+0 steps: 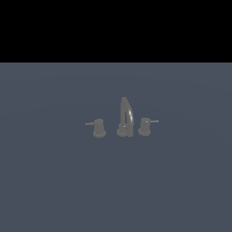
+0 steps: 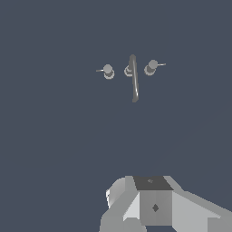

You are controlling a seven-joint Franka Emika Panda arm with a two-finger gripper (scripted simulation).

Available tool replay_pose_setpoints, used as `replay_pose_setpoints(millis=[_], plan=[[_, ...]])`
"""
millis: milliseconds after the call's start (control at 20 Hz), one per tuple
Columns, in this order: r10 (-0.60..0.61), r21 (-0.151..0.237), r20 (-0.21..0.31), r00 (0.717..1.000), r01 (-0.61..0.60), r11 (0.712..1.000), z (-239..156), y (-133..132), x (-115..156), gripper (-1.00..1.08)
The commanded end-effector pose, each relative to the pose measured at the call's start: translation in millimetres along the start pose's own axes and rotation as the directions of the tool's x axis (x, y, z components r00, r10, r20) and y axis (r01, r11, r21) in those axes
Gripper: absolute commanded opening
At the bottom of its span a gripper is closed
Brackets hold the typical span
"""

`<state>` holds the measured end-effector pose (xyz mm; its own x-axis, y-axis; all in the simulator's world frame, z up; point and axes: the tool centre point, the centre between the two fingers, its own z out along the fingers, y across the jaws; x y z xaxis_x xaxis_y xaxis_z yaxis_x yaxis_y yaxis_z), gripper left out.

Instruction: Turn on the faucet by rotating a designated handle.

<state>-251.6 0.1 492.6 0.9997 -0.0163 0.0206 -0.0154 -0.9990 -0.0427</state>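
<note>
The faucet is a small dull-grey three-piece set on the flat grey-blue floor. Its tall arched spout (image 1: 126, 115) stands between two short knobs. The handle (image 1: 145, 127) is the knob at the exterior view's right, with its thin lever rod pointing right. The twin knob (image 1: 99, 128) has its lever pointing left. The wrist view shows the spout (image 2: 133, 81), the handle (image 2: 151, 67) and the twin knob (image 2: 108, 71) from above and far off. Only the gripper's white and grey body (image 2: 154, 204) shows there; its fingers are hidden. The arm does not show in the exterior view.
The flat grey-blue floor (image 1: 54, 181) spreads all around the faucet. A black band fills the top of the exterior view.
</note>
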Motion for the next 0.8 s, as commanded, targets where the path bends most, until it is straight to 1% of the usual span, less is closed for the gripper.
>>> replay_pose_setpoints(millis=[0,150,400,750], plan=[[0.000,0.000,0.000,1.000,0.000,1.000,0.0,0.0,0.0,-1.00],[-0.006,-0.005,-0.003,1.000,0.005,1.000,-1.1,1.3,1.8,-1.00],[-0.032,-0.024,-0.015,0.999,0.031,0.999,-5.7,5.9,6.8,-1.00],[-0.026,-0.024,-0.015,1.000,0.026,0.999,-5.2,6.3,8.9,-1.00]])
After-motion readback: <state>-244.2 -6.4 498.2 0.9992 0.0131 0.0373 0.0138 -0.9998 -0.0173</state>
